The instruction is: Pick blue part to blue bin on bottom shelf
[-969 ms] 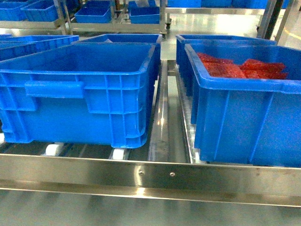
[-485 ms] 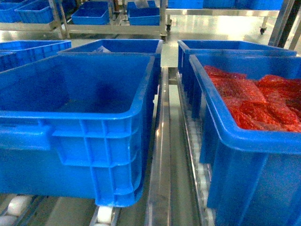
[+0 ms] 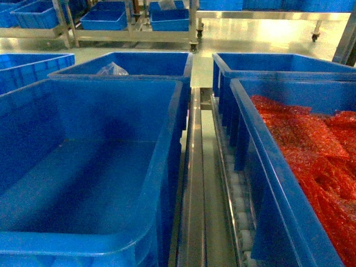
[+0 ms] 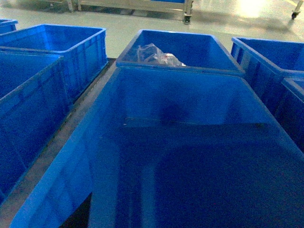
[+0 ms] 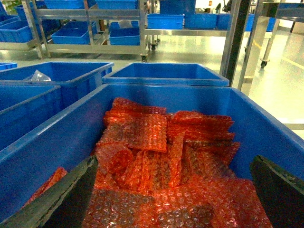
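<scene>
Large rectangular blue plastic bin (image 3: 83, 183) beside the crate of red bubble-wrap packets (image 5: 161, 161).
Right gripper (image 5: 173, 190): fingers spread apart above the packets. Left gripper closed on the blue part. Blue part visible; bin interior bare.

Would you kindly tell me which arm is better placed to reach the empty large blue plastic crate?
Probably the left: its wrist camera looks into the empty large blue plastic crate, while the right gripper hangs open over the neighbouring crate of red bubble-wrap packets.
</scene>
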`<state>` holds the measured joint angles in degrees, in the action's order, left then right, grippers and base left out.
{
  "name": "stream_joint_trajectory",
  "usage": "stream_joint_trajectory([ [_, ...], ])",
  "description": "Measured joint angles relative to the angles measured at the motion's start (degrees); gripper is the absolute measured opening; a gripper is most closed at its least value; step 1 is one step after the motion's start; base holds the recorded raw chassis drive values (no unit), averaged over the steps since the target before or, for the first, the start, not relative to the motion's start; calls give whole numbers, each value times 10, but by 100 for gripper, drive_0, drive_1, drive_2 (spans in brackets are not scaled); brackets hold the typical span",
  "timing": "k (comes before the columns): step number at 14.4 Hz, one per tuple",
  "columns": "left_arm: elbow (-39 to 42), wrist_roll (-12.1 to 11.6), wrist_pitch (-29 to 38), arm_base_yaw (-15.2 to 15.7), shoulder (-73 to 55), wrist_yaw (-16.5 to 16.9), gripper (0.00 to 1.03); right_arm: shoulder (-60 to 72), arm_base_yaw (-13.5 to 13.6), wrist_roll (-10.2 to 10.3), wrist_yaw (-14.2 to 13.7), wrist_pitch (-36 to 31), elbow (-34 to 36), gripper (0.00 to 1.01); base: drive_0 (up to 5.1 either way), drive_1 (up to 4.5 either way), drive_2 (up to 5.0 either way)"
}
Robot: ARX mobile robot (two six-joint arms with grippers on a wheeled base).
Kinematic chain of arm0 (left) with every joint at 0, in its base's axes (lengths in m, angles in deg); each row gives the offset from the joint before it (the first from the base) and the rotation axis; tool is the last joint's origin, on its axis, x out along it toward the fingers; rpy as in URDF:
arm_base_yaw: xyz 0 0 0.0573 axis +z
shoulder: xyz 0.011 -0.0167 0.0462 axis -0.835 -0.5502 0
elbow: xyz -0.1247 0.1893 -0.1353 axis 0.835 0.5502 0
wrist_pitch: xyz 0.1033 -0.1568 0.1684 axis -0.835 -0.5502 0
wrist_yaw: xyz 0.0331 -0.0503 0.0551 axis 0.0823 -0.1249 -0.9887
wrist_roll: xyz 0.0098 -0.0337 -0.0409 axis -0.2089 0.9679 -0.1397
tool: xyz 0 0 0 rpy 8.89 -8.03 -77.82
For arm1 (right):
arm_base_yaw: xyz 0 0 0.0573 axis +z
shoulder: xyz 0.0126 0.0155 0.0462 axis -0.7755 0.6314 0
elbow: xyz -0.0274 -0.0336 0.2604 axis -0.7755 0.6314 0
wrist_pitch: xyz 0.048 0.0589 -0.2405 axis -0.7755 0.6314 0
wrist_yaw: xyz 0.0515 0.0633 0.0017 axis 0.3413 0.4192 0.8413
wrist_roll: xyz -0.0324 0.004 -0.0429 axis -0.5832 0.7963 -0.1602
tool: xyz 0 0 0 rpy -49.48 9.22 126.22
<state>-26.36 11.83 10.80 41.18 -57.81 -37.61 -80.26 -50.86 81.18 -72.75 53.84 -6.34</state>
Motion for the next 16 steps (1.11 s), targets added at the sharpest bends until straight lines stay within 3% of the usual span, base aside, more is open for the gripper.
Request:
stream_joint_trajectory([
  [16, 0, 0, -1, 0, 2, 0, 43, 0, 0, 0, 0, 0, 0, 98, 0, 0, 0],
])
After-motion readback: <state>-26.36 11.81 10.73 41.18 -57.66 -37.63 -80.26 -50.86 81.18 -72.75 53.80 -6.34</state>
